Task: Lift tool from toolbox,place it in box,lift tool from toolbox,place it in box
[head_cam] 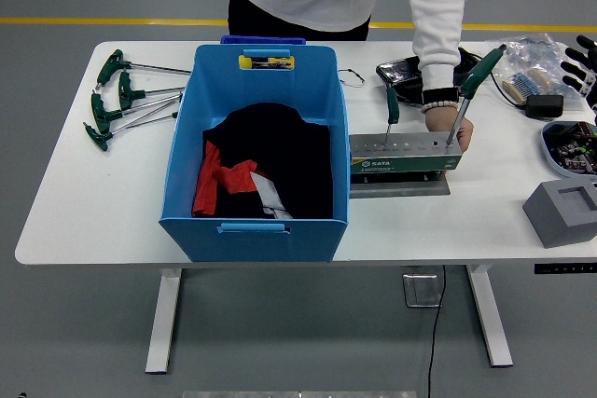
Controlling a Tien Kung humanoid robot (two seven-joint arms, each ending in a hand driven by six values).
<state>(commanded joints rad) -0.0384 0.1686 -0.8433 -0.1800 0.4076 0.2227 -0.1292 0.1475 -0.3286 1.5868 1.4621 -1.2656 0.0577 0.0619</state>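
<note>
We are reading "SATA" on the toolbox (404,156), counting two tools (393,111) standing in it; right robot hand (586,61) fingers spread, grasping nothing.

grey block (563,213) | bagged brushes (528,64) | black tray (410,74)

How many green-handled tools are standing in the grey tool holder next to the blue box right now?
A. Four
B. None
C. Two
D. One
C: two green-handled tools stand in the grey tool holder, a short one near its left end and a taller, tilted one at its right end, where the person's hand rests on the holder.
</note>
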